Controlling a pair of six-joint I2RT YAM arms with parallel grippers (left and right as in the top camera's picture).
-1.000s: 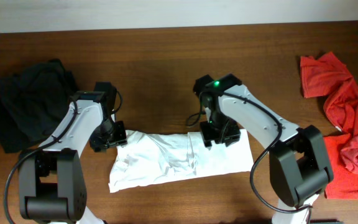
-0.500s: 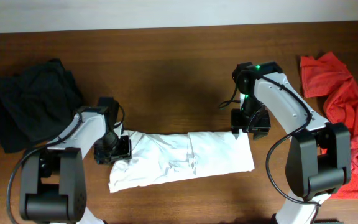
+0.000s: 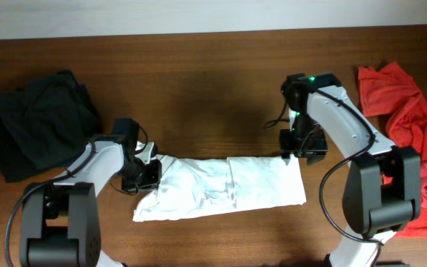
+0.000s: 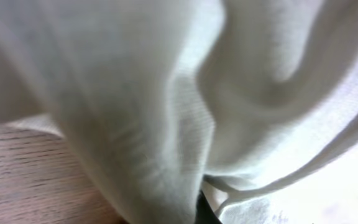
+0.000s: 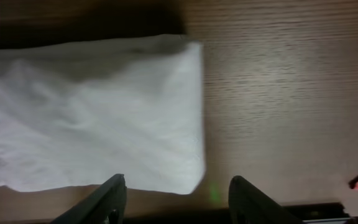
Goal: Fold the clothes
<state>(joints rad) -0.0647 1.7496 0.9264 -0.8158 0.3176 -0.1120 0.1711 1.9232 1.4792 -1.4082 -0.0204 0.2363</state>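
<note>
A white garment (image 3: 221,187) lies on the wooden table (image 3: 199,96) as a long folded strip. My left gripper (image 3: 145,176) is at its left end, shut on a bunched fold of the cloth. In the left wrist view the white cloth (image 4: 166,93) fills the frame and only one dark fingertip (image 4: 207,213) shows beneath it. My right gripper (image 3: 301,147) hovers by the strip's upper right corner, open and holding nothing. In the right wrist view that corner of the garment (image 5: 104,130) lies just ahead of the spread fingers (image 5: 114,198).
A heap of black clothes (image 3: 39,122) lies at the far left. Red clothes (image 3: 414,148) are piled at the right edge. Bare wood stretches behind the white strip and between the two arms.
My left gripper slid down onto the garment's left end and closed on it. The right arm swung from the strip's middle to its right end. The strip shifted slightly right.
</note>
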